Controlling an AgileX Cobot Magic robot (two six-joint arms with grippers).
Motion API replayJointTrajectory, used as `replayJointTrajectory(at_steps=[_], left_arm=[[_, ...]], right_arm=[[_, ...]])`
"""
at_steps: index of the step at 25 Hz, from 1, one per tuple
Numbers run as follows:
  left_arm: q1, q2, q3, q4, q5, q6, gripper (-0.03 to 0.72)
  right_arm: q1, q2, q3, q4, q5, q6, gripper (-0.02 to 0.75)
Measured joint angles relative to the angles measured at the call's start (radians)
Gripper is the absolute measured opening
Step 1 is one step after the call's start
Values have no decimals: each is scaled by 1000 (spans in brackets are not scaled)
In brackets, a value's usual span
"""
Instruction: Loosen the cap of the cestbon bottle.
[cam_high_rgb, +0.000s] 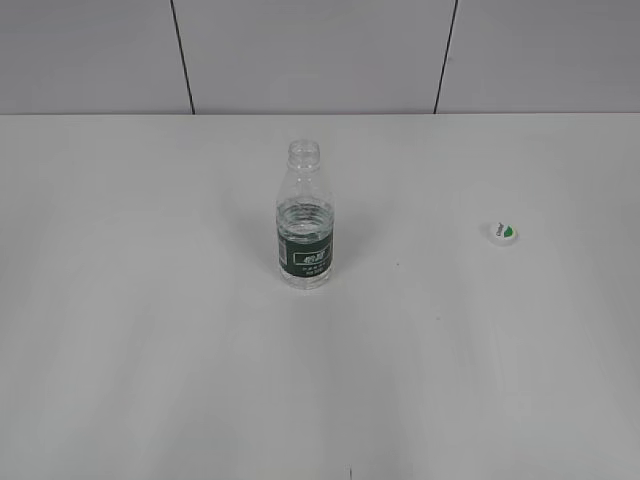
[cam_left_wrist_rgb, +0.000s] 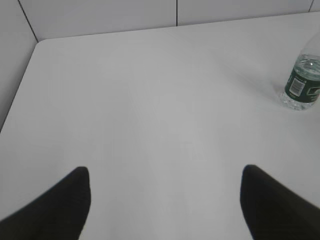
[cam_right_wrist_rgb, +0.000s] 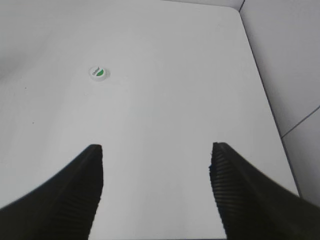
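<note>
**Inspector:** The cestbon bottle (cam_high_rgb: 306, 222) was found upright near the middle of the white table (cam_high_rgb: 150, 350), its neck bare. The cap (cam_high_rgb: 503, 232) was noted lying flat on the table, well apart to the bottle's right, green mark upward. Was either item held?

**Assessor:** Neither was. The left gripper (cam_left_wrist_rgb: 165, 200) was recorded with its jaws spread wide and nothing between them; only bare table was seen under it, with the bottle at the far right edge of the left wrist view. The right gripper (cam_right_wrist_rgb: 155, 192) was likewise seen spread and empty, the cap lying ahead of it and to the left, clear of both fingers. No arm was seen in the exterior view.

**Inspector:** Risks identified?

**Assessor:** The loosening was judged complete, since the cap was already off. The bottle appeared partly filled and was left unsealed, so a spill could be caused if it were knocked by an arm sweeping across the middle. Being light and narrow at the base, it was judged easily tipped. The cap could be nudged toward the table's right edge by a low pass of the right gripper
</note>
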Motion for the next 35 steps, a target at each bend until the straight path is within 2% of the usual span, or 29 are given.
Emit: replayJointTrajectory(at_steps=[5, 10, 35], left_arm=[[0, 0, 0, 0, 0, 0, 561], [0, 0, 0, 0, 0, 0, 561], [0, 0, 0, 0, 1, 0, 561]], right_arm=[[0, -181, 171, 18, 2, 0, 512], [0, -359, 275, 30, 40, 0, 512], [0, -394, 280, 30, 48, 0, 512]])
